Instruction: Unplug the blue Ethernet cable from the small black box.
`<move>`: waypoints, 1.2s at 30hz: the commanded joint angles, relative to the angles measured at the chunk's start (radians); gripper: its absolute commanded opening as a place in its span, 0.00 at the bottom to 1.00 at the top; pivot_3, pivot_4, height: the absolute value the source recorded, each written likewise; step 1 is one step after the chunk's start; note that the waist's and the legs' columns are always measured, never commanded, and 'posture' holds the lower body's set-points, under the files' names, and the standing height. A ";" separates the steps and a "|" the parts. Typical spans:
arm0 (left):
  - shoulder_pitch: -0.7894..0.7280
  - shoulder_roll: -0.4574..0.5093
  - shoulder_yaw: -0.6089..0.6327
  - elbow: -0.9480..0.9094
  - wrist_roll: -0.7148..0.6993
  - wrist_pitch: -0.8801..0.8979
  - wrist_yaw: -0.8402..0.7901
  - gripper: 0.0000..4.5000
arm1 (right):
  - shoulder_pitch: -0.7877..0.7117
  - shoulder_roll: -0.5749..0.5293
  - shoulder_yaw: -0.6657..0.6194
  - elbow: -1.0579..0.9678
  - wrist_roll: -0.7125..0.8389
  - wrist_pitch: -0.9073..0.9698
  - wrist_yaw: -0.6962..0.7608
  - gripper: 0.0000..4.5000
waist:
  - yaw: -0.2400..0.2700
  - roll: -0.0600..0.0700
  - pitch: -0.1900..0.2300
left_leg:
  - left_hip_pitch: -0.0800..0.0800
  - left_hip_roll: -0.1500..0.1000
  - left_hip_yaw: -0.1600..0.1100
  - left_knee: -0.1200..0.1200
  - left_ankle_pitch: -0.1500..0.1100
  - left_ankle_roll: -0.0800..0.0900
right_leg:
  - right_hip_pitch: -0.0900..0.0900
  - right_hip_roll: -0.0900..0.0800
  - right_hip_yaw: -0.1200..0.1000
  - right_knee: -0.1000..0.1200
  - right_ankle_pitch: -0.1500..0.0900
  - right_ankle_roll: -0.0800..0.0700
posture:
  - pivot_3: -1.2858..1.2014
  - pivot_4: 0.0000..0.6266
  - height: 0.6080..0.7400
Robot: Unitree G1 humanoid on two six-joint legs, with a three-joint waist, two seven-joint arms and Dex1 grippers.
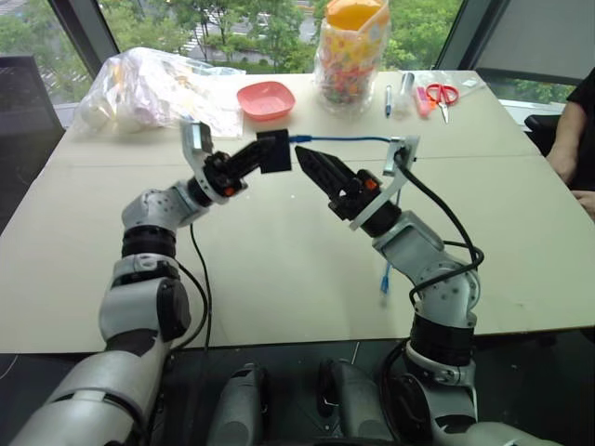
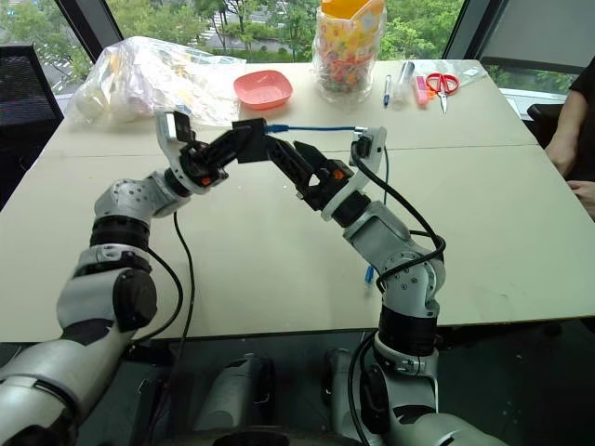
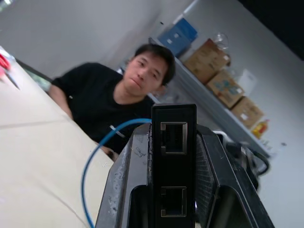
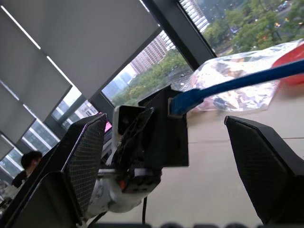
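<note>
My left gripper (image 1: 255,154) is shut on the small black box (image 1: 276,151) and holds it up above the table's middle. The blue Ethernet cable (image 1: 344,139) leaves the box's far side, runs level to the right, then drops behind my right forearm toward the table's front edge (image 1: 384,277). In the right wrist view its end (image 4: 183,100) sits in the box (image 4: 166,133). My right gripper (image 2: 299,160) stands open just beside the box, below the cable, with nothing between its fingers. The left wrist view shows two empty ports on the box's near face (image 3: 173,161).
At the back of the tan table (image 1: 279,260) lie a pink bowl (image 1: 266,98), a clear plastic bag (image 1: 149,85), a jar of colourful sweets (image 1: 351,51), pens (image 1: 389,98) and red scissors (image 1: 442,94). A person in a black shirt (image 1: 569,130) sits at the right side.
</note>
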 commanded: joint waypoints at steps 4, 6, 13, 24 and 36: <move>0.032 -0.009 0.039 -0.163 -0.118 0.068 0.107 0.11 | -0.032 0.001 0.023 0.002 0.017 -0.052 -0.012 0.91 | -0.003 0.000 0.000 | 0.001 -0.001 0.000 0.000 0.000 0.000 | 0.000 0.001 0.000 0.001 -0.001 0.001 | 0.52 0.24 1.00; 0.050 -0.007 0.021 -0.191 -0.129 0.070 0.113 0.11 | -0.035 0.001 0.023 0.009 0.037 -0.048 -0.011 0.91 | -0.003 0.000 0.000 | 0.002 0.000 0.000 0.000 0.000 0.000 | 0.000 0.002 0.000 0.001 -0.001 0.001 | 0.52 0.24 1.00; 0.071 -0.007 0.009 -0.222 -0.164 0.069 0.138 0.11 | -0.049 -0.018 0.031 0.027 0.053 -0.049 -0.005 0.91 | 0.001 0.000 0.000 | 0.001 -0.001 0.000 0.000 0.000 0.000 | 0.000 0.001 0.000 0.000 -0.001 0.001 | 0.52 0.24 1.00; 0.077 -0.006 -0.007 -0.214 -0.170 0.060 0.140 0.11 | -0.054 -0.016 0.048 0.046 0.057 -0.076 0.006 0.29 | -0.001 0.000 0.000 | 0.001 -0.001 0.000 0.000 0.000 0.000 | 0.000 0.001 0.000 0.000 -0.001 0.001 | 0.52 0.24 1.00; 0.082 0.001 0.006 -0.211 -0.192 0.045 0.171 0.11 | -0.044 0.003 0.026 0.054 0.155 -0.083 -0.014 0.00 | 0.000 0.000 0.000 | 0.001 0.000 -0.001 0.000 0.000 0.000 | 0.000 0.001 0.000 -0.001 -0.001 0.001 | 0.52 0.24 1.00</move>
